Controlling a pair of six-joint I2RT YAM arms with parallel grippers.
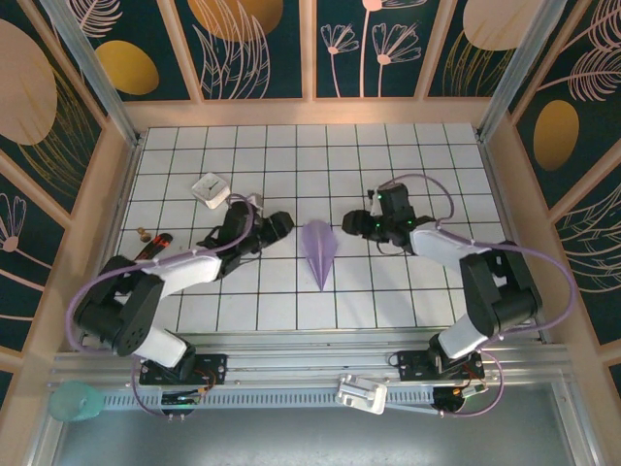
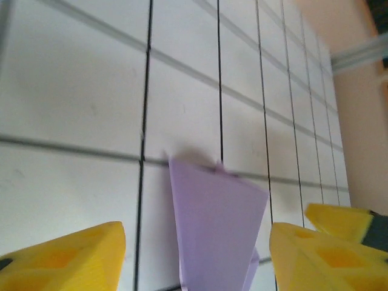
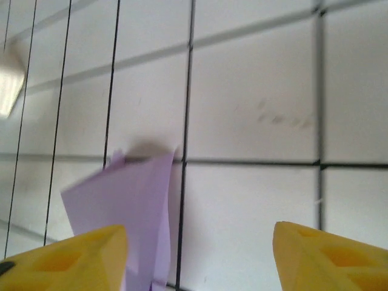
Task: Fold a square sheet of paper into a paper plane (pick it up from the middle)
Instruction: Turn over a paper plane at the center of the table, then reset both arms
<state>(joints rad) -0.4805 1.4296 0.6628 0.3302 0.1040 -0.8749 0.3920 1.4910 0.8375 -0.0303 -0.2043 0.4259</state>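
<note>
My left claw (image 1: 282,225) and right claw (image 1: 351,221) sit released beside the paper plane (image 1: 318,254); a stray nudge could undo its folds.

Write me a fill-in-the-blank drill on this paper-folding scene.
The slim, pointed lavender paper plane lies ___ the left tool and the right tool.
Both tools are ___, holding nothing.
The small white block sits nearer the ___ tool.
Missing words: between; open; left.
</note>
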